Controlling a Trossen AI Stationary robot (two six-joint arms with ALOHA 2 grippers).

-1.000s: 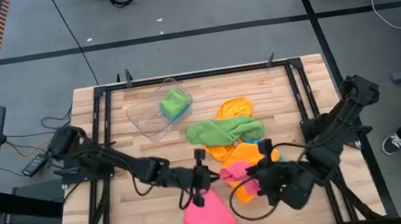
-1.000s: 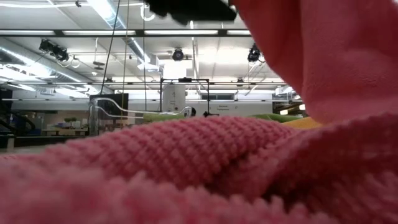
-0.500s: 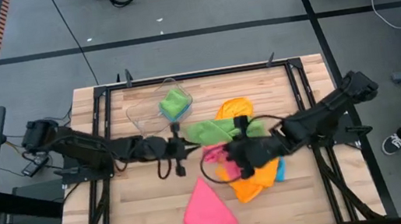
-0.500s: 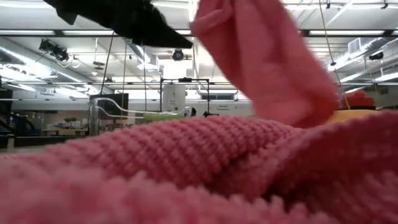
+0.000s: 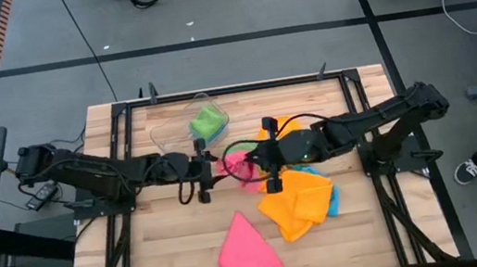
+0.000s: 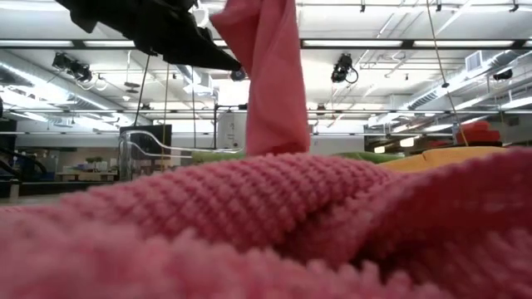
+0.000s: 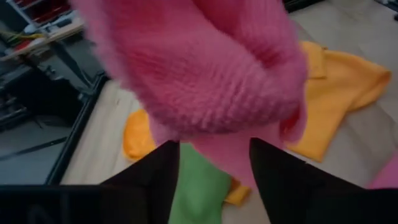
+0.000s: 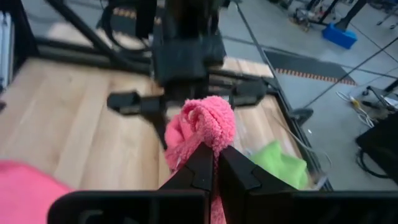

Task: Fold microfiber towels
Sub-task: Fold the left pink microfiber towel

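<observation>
A pink microfiber towel (image 5: 239,164) hangs bunched over the table's middle, between my two grippers. My right gripper (image 5: 257,161) is shut on it (image 8: 208,121). My left gripper (image 5: 205,164) faces it from the left, open, one finger on each side of the cloth (image 7: 205,81). A second pink towel (image 5: 247,259) lies flat at the near edge and fills the low view (image 6: 249,232). Orange towels (image 5: 297,202) and a blue one (image 5: 331,197) lie right of centre. A green towel (image 7: 196,186) lies under the grippers. My right gripper pinches a crumpled bunch of the pink towel (image 8: 211,140) between its two fingers, several layers thick. The fingers come level from the table's right. The cloth hangs below in a narrow slack strip (image 6: 268,91), whose lower end is hidden behind the near towel. My left gripper's fingers (image 7: 165,168) flank the cloth; whether they touch it, I cannot tell.
A clear plastic tub (image 5: 174,138) with a green towel (image 5: 207,121) in it stands at the far left. Another orange towel (image 5: 281,128) lies beyond the right arm. A black frame (image 5: 214,92) edges the wooden table. Bare wood (image 5: 170,246) shows at the near left.
Both grippers have gone toward the table's far edge and closer together, carrying the upper pink towel off the one at the near edge. That towel was spread wide between them; now it hangs as a narrow bunch. The lower pink towel has stayed in place.
</observation>
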